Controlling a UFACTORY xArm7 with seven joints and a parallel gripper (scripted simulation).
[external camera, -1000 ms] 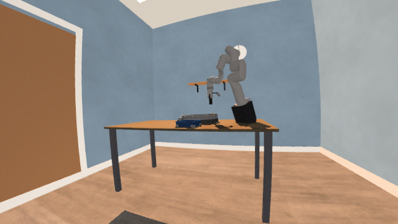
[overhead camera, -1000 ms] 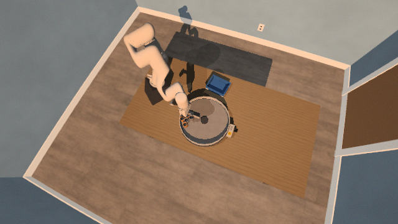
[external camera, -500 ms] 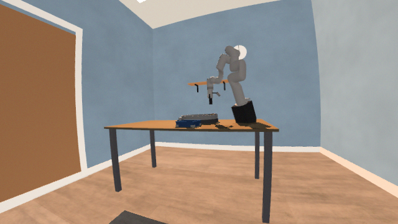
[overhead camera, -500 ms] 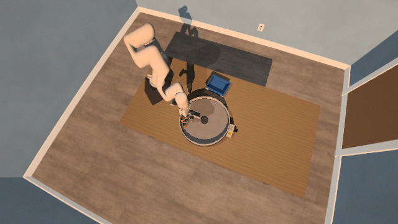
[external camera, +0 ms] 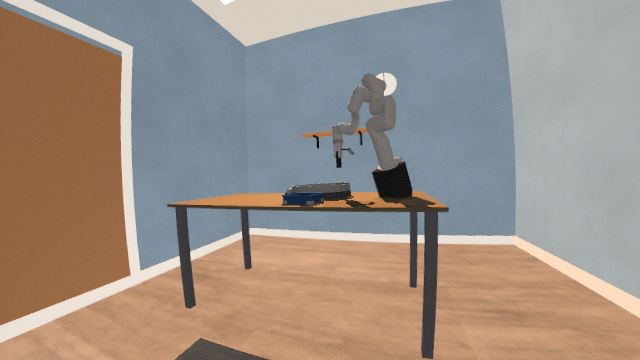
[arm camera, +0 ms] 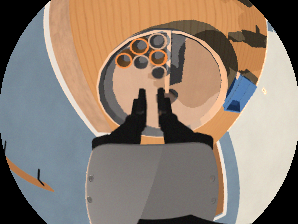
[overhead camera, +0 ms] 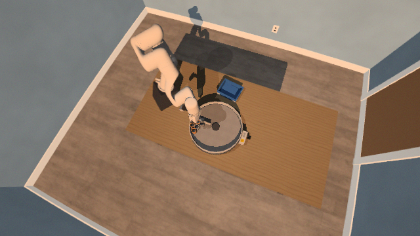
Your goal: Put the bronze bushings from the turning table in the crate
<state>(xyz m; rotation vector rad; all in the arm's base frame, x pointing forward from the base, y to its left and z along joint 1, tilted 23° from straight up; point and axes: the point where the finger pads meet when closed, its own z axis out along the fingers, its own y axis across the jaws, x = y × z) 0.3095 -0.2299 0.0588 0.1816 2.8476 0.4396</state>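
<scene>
In the top view, the turning table (overhead camera: 226, 137) (external camera: 320, 188) (arm camera: 200, 75) sits on the wooden table (overhead camera: 279, 141) (external camera: 225, 201) (arm camera: 90, 30), near the middle of the frame. The blue crate (overhead camera: 233, 84) (external camera: 302, 199) (arm camera: 241, 92) stands on the wood just beside it, toward the top of the frame; in the wrist view it lies at the right.

Six bushings stand in a close group on the turning table, left of its hub in the top view and in its upper part in the wrist view. Three bronze bushings (overhead camera: 194, 132) (arm camera: 131, 47) show orange rims: one at the group's left, one at its upper middle and one at its right in the wrist view. Three steel bushings (overhead camera: 201, 126) (arm camera: 158, 34) show grey rims, one at the upper right, one in the lower middle and one at the lower right. The bronze ones are thus outside the crate.

The gripper (overhead camera: 194, 120) (external camera: 339, 166) (arm camera: 151, 96) points down above the turning table, well clear of its surface in the exterior view. Its jaws stand a little apart, released, with nothing between them. A small box with a yellow button (overhead camera: 243, 137) sits beside the turning table, at its lower right in the top view.

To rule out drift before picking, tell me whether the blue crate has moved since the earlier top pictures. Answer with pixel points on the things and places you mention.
No, the blue crate (overhead camera: 230, 90) (external camera: 303, 199) (arm camera: 240, 94) sits at the same spot beside the turning table (overhead camera: 239, 126) (external camera: 320, 188) (arm camera: 224, 89) in the top view.
</scene>
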